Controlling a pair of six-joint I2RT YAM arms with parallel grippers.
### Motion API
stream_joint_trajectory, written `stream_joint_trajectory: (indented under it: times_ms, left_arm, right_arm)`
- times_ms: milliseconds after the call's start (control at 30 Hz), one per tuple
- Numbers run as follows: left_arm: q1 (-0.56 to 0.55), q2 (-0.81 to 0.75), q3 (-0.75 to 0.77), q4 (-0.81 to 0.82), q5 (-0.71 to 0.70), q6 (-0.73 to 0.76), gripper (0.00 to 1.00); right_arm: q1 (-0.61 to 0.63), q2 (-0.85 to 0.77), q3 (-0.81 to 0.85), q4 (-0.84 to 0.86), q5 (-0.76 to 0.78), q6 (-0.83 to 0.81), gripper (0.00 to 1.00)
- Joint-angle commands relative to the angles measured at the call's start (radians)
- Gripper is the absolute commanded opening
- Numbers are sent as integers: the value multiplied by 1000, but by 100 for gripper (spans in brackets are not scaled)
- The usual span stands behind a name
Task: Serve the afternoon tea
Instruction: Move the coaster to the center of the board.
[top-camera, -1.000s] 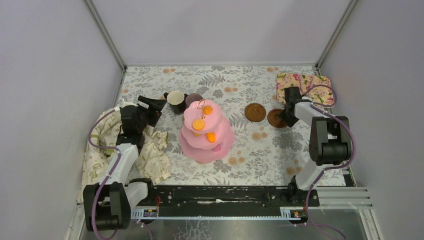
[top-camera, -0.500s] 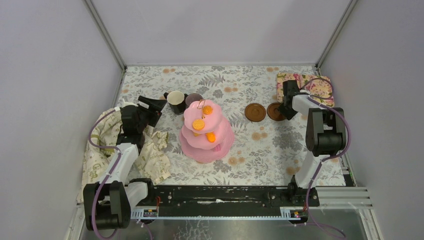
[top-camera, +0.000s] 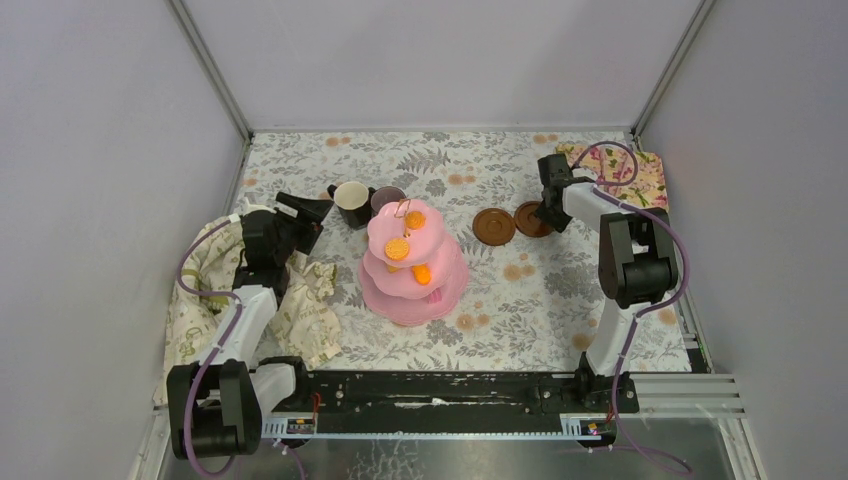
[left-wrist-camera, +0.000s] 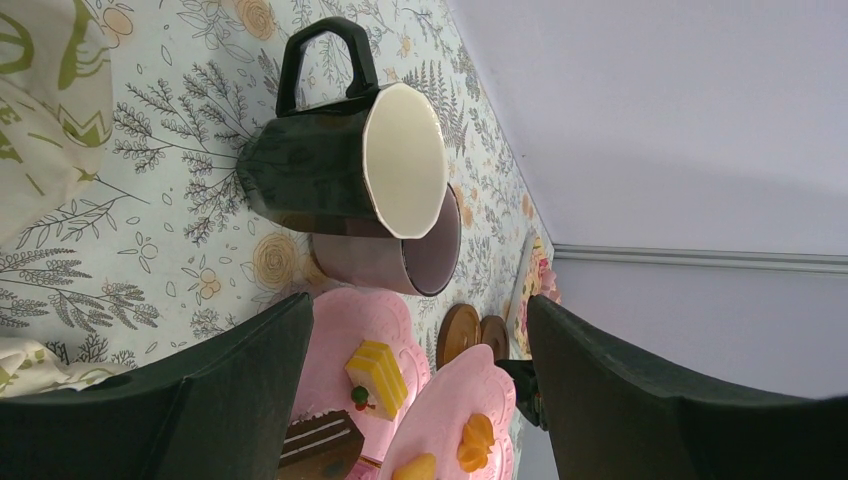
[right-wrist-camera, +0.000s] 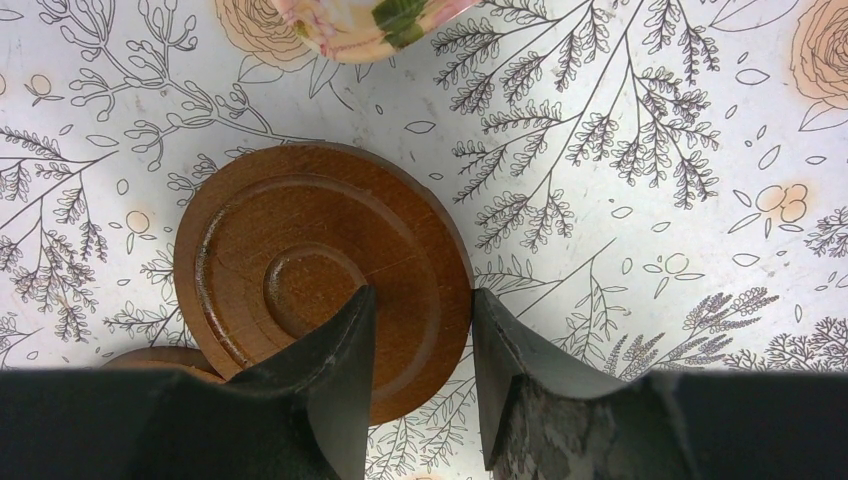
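Two arms, one working. Nearest, the cake stand (top-camera: 412, 270) sits upright in the middle of the surface (top-camera: 520, 320), sweets (top-camera: 397, 249) on its tiers. Left of it the left gripper (top-camera: 305, 209) hangs with fingers wide apart, empty, facing a dark mug (left-wrist-camera: 320, 170) and a second mug (left-wrist-camera: 400, 262) side by side behind the stand. Farther right, the right gripper (right-wrist-camera: 421, 303) is clamped on the rim of a saucer (right-wrist-camera: 300, 260), one finger inside, one outside. Over the last second this saucer was dragged from beside the tray (top-camera: 640, 180) toward centre, shifting the second saucer (top-camera: 493, 226) too. Judgement: saucers being placed; no mug seated yet.

Matt, smooth wooden saucer (right-wrist-camera: 300, 230); glossy dark mug (left-wrist-camera: 300, 170)
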Motion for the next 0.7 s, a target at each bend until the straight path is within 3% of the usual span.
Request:
stream_joint_trajectory:
  times_ms: [0,667]
  left_arm:
    - [8,5,-2,73,7,-1,85]
    - [8,18,8,73,8,0,85]
  right_arm:
    - [7,-18,-6,-47,8,-1,33]
    - [-68,-120,-168,-3,-33,-8,34]
